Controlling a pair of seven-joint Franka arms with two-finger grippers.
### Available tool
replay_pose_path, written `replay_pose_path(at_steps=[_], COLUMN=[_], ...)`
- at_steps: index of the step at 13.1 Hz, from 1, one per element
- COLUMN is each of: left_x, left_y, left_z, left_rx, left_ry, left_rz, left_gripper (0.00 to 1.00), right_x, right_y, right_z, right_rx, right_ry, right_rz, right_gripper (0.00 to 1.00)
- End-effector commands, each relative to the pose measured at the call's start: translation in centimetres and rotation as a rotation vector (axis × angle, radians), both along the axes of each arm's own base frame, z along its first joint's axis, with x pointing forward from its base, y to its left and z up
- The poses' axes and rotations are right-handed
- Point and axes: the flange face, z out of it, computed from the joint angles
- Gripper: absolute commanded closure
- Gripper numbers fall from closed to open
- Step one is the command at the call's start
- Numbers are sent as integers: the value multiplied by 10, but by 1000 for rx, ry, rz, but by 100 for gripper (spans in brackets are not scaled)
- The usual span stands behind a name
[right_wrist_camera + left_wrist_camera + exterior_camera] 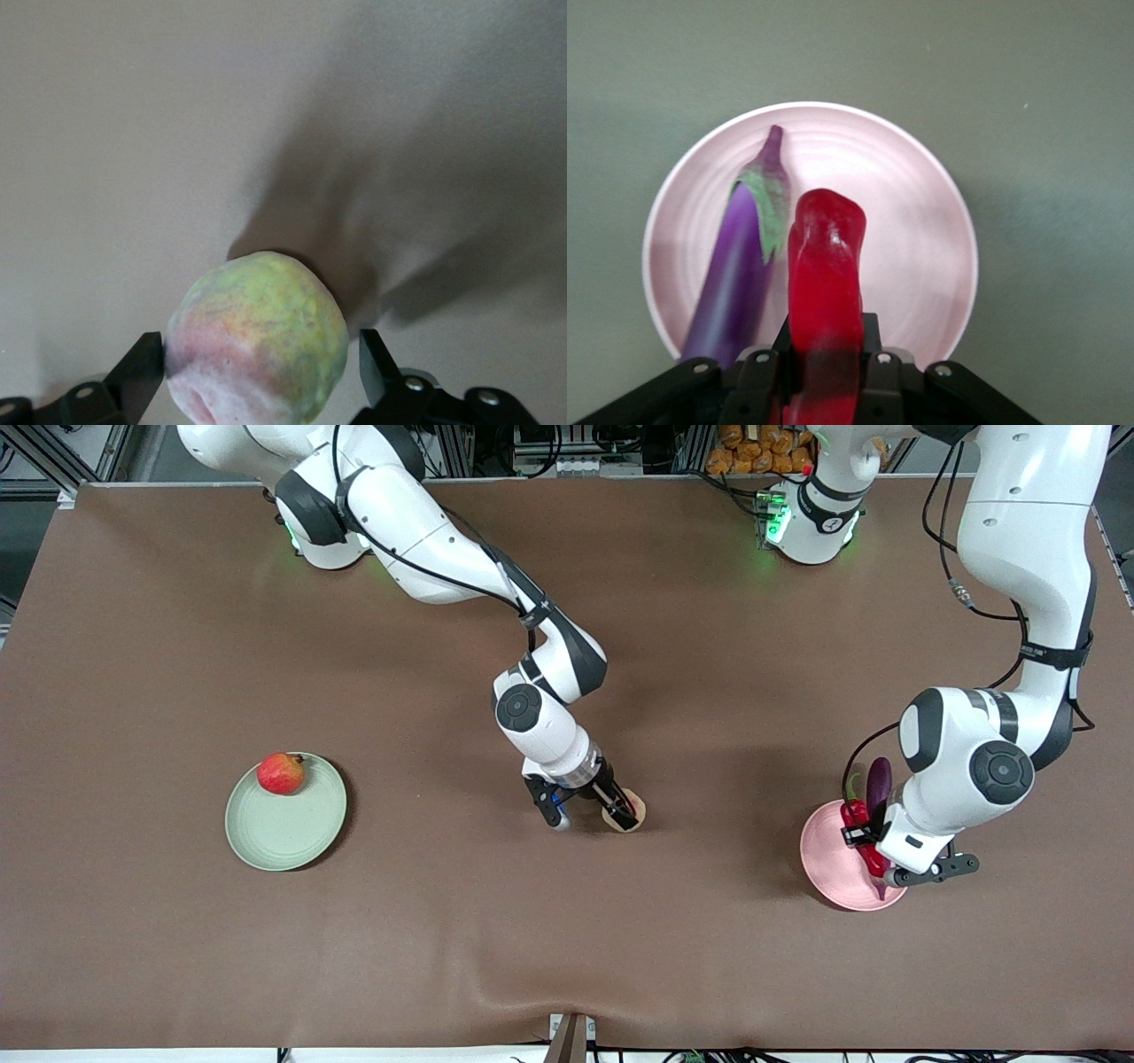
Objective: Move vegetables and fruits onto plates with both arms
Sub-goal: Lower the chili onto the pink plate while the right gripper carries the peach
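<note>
Pinching the red chili pepper [826, 292] between its closed fingers, the left gripper [873, 841] hangs over the pink plate [824, 855], which lies toward the left arm's end of the table [567, 921]. In the left wrist view the pepper juts out from the jaws above the plate's middle, and it cannot be told whether its tip touches the plate. Just beside it the purple eggplant [740, 266] lies on the same plate, its green cap and stem pointing toward the plate's rim nearer the front camera and its body running out over the opposite rim. In the front view the eggplant's dark end shows above the plate's edge, farther from the front camera than the gripper. Down at the table's middle, the right gripper [611, 810] has its fingers [142, 376] spread on either side of the peach [257, 345], one finger on each flank of the fruit; whether the pads already press on its skin cannot be told. The peach sits on the brown table, mottled pink, tan and pale green, with its shadow falling on the cloth. Well apart from it, toward the right arm's end of the table, the pale green plate [292, 837] holds the red apple [281, 773], which rests near the plate's rim on the part farther from the front camera.
</note>
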Motion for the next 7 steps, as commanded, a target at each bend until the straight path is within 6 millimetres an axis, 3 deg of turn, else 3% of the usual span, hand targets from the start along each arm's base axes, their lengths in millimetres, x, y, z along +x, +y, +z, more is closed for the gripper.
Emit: replay_pose_path(at_steps=[1, 2, 4, 5, 6, 7], left_x=[17, 22, 24, 25, 25, 25], left_y=[-2, -3, 0, 1, 0, 0], left_z=[5, 8, 0, 0, 1, 6], left_rx=[-66, -70, -62, -62, -58, -58], left_ry=[-9, -13, -1, -3, -5, -11], left_rz=[50, 57, 58, 59, 49, 48], left_gripper=[100, 100, 96, 60, 1, 0], right_x=[2, 6, 23, 36, 52, 66], right_y=[6, 1, -22, -41, -66, -87], right_z=[-5, -3, 16, 34, 58, 82], right_rx=[8, 4, -41, -57, -61, -54], right_ry=[-47, -44, 64, 124, 158, 164], right_rz=[-14, -16, -2, -1, 3, 19], right_gripper=[78, 100, 100, 100, 100, 100])
